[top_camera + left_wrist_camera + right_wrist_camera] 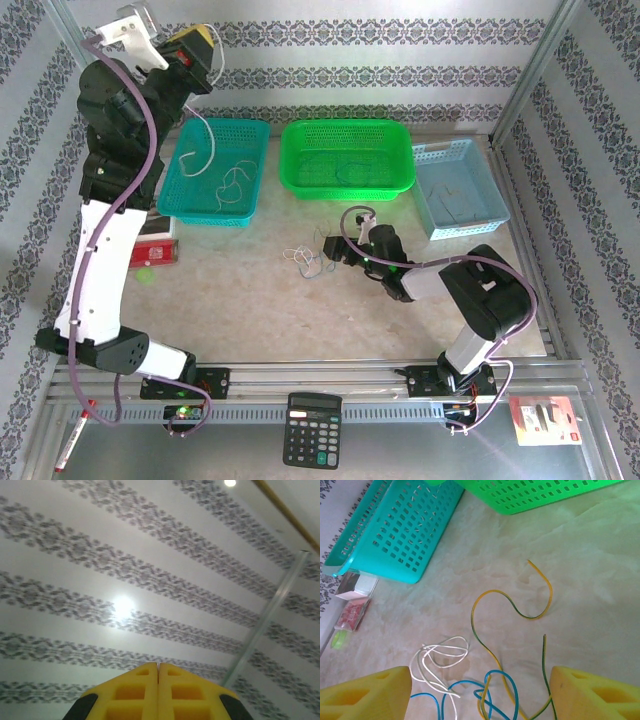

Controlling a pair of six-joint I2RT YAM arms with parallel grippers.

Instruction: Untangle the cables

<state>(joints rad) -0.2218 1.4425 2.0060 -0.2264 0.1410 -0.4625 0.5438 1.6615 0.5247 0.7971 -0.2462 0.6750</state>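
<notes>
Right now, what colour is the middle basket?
The middle basket is bright green, best seen in the top external view.

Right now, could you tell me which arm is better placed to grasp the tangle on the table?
The right arm. The right gripper is open and low over the cables, with wires between its fingers. The left gripper is shut, raised high, facing the wall.

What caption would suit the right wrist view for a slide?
Open right gripper over tangled blue, yellow and white cables, near teal basket and green basket.
</notes>
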